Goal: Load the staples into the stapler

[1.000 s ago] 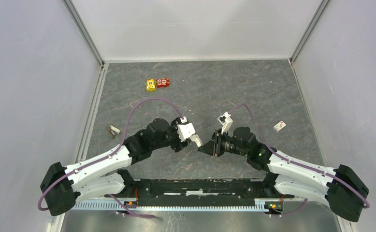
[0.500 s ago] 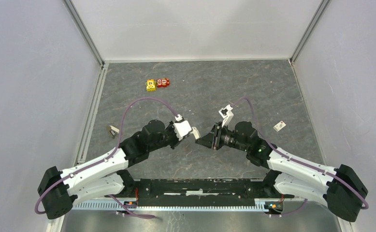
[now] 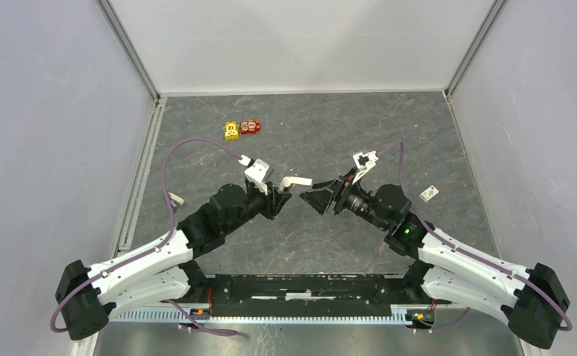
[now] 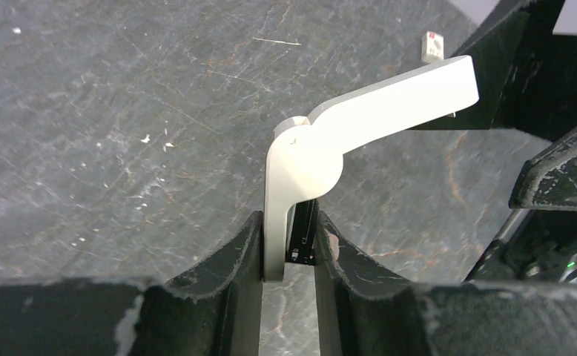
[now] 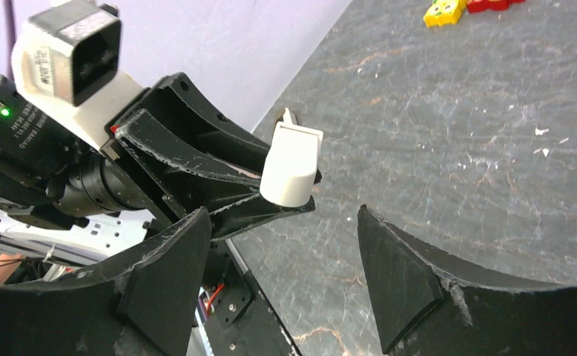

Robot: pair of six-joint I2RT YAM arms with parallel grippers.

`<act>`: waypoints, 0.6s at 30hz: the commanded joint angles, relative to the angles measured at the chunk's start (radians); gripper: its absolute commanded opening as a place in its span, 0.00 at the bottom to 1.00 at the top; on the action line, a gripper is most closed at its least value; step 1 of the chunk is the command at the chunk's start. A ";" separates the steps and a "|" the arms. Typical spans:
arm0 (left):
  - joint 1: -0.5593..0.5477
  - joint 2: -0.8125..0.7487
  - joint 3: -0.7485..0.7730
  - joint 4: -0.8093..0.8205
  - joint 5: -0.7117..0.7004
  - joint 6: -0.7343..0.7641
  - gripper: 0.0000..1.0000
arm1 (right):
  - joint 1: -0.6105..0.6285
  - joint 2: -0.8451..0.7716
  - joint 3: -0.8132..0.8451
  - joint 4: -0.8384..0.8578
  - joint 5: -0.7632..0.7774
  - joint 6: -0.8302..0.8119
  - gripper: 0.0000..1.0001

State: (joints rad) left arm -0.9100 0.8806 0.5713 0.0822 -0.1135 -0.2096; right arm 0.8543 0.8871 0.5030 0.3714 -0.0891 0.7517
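The stapler (image 3: 297,182), small and cream-white, hangs above the middle of the table. My left gripper (image 3: 279,190) is shut on its lower end. In the left wrist view the stapler (image 4: 322,141) stands between my fingers (image 4: 250,248), its white top arm swung out to the right and its dark metal inner part against the right finger. My right gripper (image 3: 317,194) is open just right of the arm's tip. From the right wrist the stapler (image 5: 291,167) is apart from my open right gripper (image 5: 282,215). I cannot make out the staples.
A yellow toy block (image 3: 231,131) and a red toy block (image 3: 250,127) lie at the back left. A small white box (image 3: 429,193) lies on the right. A small pale object (image 3: 174,200) sits by the left wall rail.
My left gripper has shut on the stapler and carried it up and away from the bases. The right gripper has opened and let go. The stapler's top arm now sticks out.
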 commanded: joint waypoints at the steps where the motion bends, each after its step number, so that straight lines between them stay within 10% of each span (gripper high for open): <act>1: -0.003 0.005 0.060 0.072 -0.074 -0.251 0.22 | 0.000 0.015 -0.001 0.150 0.053 -0.033 0.77; 18: -0.004 -0.001 0.098 0.039 -0.128 -0.364 0.19 | 0.091 0.233 0.108 0.325 0.290 -0.008 0.74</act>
State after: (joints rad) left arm -0.9100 0.9127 0.6296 0.0837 -0.2089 -0.5304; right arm 0.9302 1.0786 0.5476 0.5915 0.1719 0.7513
